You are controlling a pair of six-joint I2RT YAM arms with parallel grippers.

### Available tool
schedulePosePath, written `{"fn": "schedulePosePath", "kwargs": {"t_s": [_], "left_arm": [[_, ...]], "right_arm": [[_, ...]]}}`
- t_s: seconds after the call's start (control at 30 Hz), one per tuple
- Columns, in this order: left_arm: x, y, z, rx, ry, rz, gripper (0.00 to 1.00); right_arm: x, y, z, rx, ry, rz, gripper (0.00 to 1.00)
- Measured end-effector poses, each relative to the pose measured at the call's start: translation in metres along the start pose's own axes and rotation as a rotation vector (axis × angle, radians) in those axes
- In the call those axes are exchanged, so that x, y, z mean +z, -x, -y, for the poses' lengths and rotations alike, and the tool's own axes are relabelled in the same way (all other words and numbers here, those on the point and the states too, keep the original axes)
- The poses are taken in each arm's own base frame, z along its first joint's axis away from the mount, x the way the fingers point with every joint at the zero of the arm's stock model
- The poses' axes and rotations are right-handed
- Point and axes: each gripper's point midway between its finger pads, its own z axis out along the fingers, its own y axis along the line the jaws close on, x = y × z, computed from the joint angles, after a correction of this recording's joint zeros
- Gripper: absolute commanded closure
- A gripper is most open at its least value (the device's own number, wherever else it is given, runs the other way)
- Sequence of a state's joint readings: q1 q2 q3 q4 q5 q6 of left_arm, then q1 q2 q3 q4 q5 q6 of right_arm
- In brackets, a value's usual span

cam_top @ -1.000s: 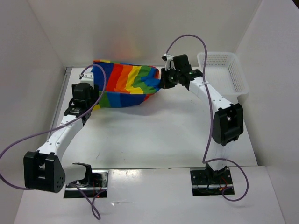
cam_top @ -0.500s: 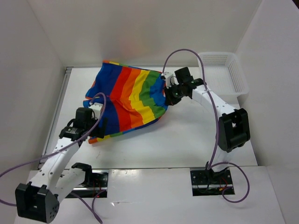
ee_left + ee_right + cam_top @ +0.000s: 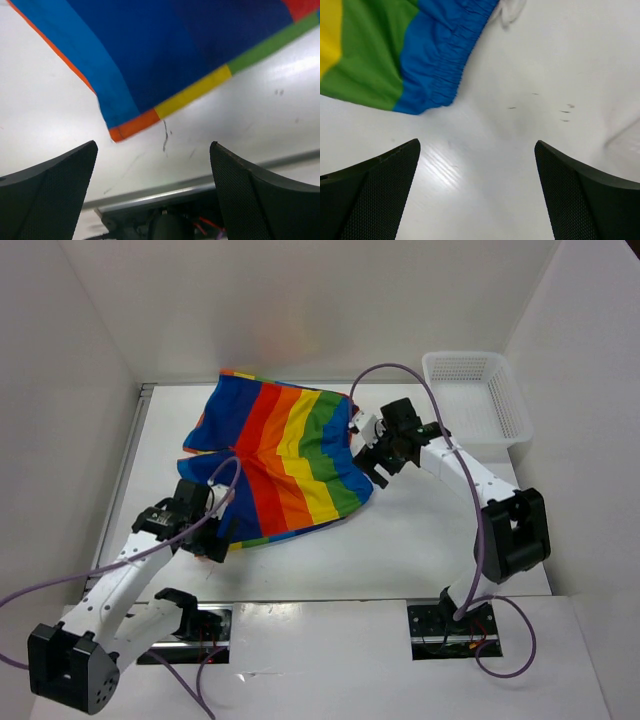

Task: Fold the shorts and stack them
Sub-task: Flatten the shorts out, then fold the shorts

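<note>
The white table [image 3: 430, 540] is lying under both grippers. The shorts [image 3: 285, 455] are lying spread out on it, between the two grippers. They are looking soft, light and floppy, so pinching a corner is probably working best. The basket [image 3: 470, 357] is sitting out past the right gripper [image 3: 477, 142]. That gripper is hanging wide open and empty, just beside the blue waistband [image 3: 445, 60]. The left gripper [image 3: 153, 145] is open and empty too, hovering near a hem corner [image 3: 120, 132].
</note>
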State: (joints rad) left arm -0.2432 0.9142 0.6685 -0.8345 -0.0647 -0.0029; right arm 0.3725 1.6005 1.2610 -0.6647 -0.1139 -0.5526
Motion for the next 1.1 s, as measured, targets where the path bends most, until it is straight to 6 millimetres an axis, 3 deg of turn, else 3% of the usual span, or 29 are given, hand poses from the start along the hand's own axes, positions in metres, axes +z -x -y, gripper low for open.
{"fn": "schedulePosePath", "kwargs": {"t_s": [0.1,0.17,0.33,0.43,0.57,0.6,0.67,0.7,0.93,1.1], "left_arm": [[0.001,-0.019,0.005,0.025,-0.015,-0.097,0.0],[0.002,-0.031,0.005,0.037,-0.011,-0.169,0.0],[0.014,-0.048,-0.003,0.084,0.06,-0.21,0.0],[0.026,-0.054,-0.009,0.09,0.099,-0.21,0.03],[0.04,-0.047,-0.012,0.095,0.119,-0.225,0.42],[0.043,-0.047,-0.012,0.095,0.121,-0.238,0.61],[0.048,-0.048,-0.012,0.106,0.118,-0.268,0.83],[0.049,-0.048,-0.012,0.104,0.119,-0.28,1.0],[0.045,-0.022,-0.009,0.097,0.102,-0.247,1.0],[0.036,-0.008,-0.005,0.087,0.078,-0.189,1.0]], "right_arm": [[-0.005,0.002,0.007,-0.13,-0.039,-0.012,0.0],[-0.001,0.003,-0.001,-0.233,-0.055,-0.033,0.0],[0.025,-0.008,-0.063,-0.524,-0.007,-0.091,0.0],[0.033,-0.011,-0.069,-0.588,-0.008,-0.108,0.02],[0.036,-0.004,-0.056,-0.608,-0.057,-0.092,0.04],[0.037,-0.003,-0.055,-0.614,-0.065,-0.089,0.06],[0.041,-0.004,-0.055,-0.63,-0.07,-0.086,0.09],[0.045,-0.006,-0.056,-0.638,-0.068,-0.091,0.1],[0.061,-0.026,-0.061,-0.698,-0.021,-0.155,0.11],[0.069,-0.026,-0.062,-0.723,-0.017,-0.149,0.23]]}}
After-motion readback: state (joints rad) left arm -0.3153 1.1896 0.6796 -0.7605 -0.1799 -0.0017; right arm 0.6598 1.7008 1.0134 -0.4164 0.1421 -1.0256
